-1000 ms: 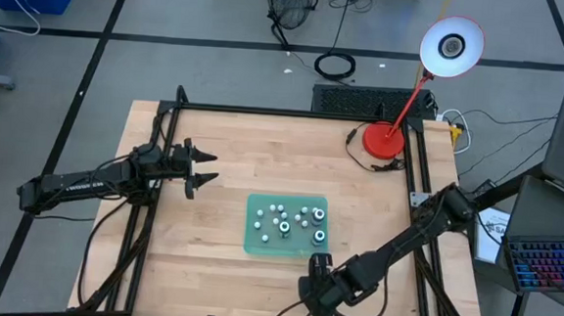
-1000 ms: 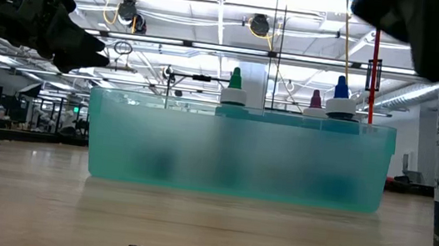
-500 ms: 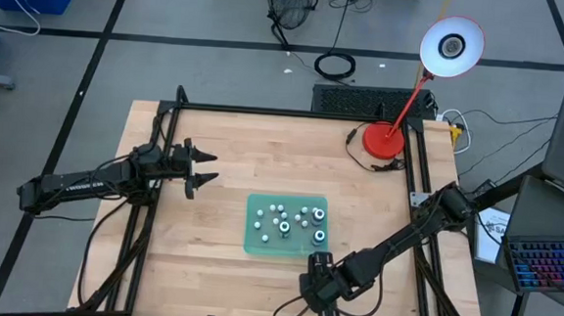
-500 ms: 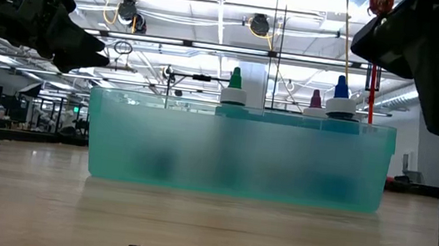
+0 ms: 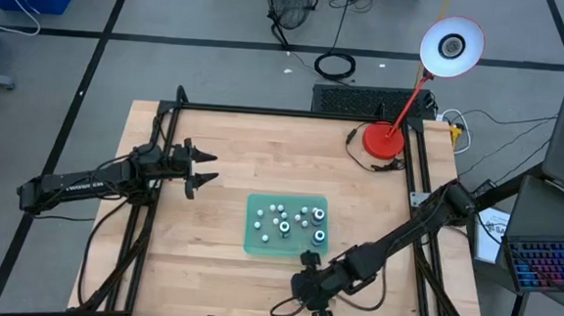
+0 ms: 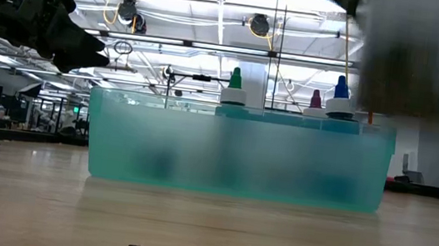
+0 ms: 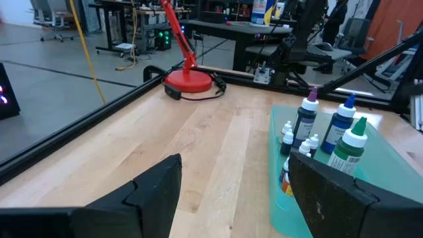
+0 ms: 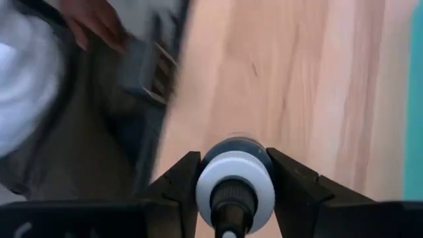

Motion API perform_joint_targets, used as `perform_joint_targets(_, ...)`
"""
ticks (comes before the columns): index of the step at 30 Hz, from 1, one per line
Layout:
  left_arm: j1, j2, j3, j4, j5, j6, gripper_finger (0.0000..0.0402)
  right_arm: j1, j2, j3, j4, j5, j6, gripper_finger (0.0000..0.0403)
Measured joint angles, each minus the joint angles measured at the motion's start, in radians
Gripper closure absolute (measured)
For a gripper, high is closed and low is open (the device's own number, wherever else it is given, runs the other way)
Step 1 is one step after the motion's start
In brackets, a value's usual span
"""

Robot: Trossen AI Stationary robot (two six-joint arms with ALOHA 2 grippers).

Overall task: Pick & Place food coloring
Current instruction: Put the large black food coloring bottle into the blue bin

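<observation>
Bottle (image 8: 234, 182) sits clamped in the right gripper (image 8: 232, 177) near the table's near edge, just short of the tray (image 5: 253, 243). Left gripper (image 5: 201, 167), fingers apart, waits far left. A loose pinch could let it slip and fall off the edge.

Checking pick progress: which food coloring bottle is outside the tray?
The bottle clamped in the right end effector, off the green tray; the others stand inside it.
</observation>
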Motion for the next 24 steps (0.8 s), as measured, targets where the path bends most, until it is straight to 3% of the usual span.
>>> perform_joint_targets(3,0.000,0.000,0.000,0.000,0.000,0.000,0.0128,-0.008,-0.065,0.051,0.014,0.032,-0.086,0.0270)
perform_joint_targets(8,0.000,0.000,0.000,0.000,0.000,0.000,0.0128,-0.021,-0.192,0.137,0.002,0.263,-0.293,0.0270)
perform_joint_targets(12,0.000,0.000,0.000,0.001,0.000,0.000,0.0128,-0.079,-0.238,0.192,-0.119,0.349,-0.291,0.0270)
perform_joint_targets(17,0.000,0.000,0.000,-0.001,0.000,0.000,0.0128,-0.179,-0.177,0.166,-0.298,0.286,-0.189,0.0270)
perform_joint_targets(24,0.000,0.000,0.000,0.000,0.000,0.000,0.0128,-0.232,0.002,0.152,-0.370,0.184,-0.178,0.0270)
